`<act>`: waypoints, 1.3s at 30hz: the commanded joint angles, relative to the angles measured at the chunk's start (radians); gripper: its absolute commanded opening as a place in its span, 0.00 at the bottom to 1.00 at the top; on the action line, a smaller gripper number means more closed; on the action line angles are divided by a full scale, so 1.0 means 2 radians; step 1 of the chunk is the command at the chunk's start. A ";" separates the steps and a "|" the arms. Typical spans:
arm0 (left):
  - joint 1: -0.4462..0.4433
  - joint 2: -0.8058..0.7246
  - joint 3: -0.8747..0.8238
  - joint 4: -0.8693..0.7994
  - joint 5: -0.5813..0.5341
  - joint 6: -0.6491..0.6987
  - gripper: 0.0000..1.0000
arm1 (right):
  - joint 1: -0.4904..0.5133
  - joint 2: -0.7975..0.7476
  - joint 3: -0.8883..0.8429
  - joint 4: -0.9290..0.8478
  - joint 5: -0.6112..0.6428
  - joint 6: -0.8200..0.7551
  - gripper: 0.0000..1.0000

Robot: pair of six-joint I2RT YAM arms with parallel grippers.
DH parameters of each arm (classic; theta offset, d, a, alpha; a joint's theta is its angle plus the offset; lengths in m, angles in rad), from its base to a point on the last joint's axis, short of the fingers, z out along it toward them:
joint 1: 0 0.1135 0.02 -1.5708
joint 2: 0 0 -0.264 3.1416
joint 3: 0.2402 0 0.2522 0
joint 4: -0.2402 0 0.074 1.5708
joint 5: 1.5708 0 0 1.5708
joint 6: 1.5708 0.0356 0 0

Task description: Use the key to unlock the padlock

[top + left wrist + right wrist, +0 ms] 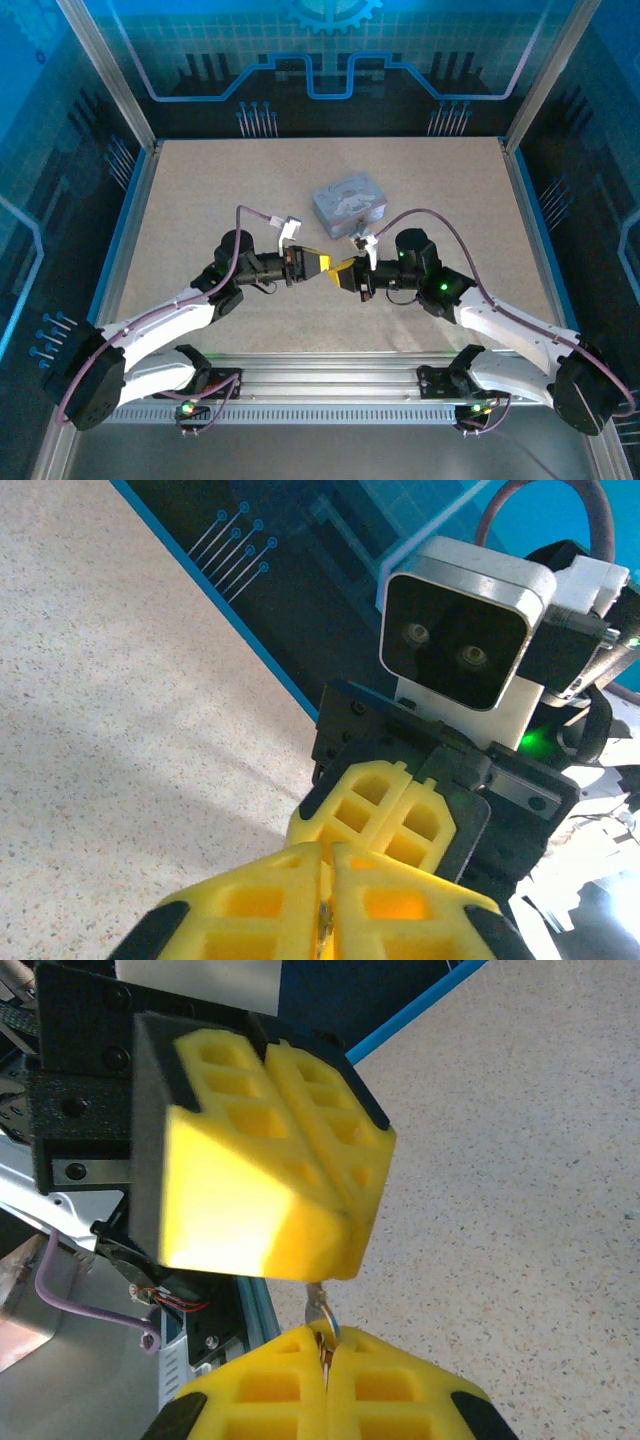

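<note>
Both arms reach inward and meet tip to tip just in front of the tin box [348, 200]
From the box's near-left the left arm stretches high, the left gripper [330, 265] closed. From its near-right the right arm mirrors it, the right gripper [342, 270] clamped on a small silvery metal loop [321, 1315]. The overhead view gives the pose. The right wrist view adds the loop bridging both tips, and the left wrist view a thin sliver in the left fingers' seam. Padlock shackle or key, I cannot tell
</note>
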 commanded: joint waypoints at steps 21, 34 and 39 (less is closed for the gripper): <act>-0.001 0.089 0.163 -0.298 -0.388 -0.038 0.95 | -0.033 -0.060 -0.010 -0.194 0.167 -0.022 0.00; 0.006 0.324 0.379 -0.416 -0.350 -0.089 0.99 | -0.034 -0.088 -0.034 -0.201 0.179 0.004 0.00; 0.010 0.378 0.414 -0.423 -0.334 -0.104 0.99 | -0.034 -0.099 -0.039 -0.208 0.184 0.003 0.00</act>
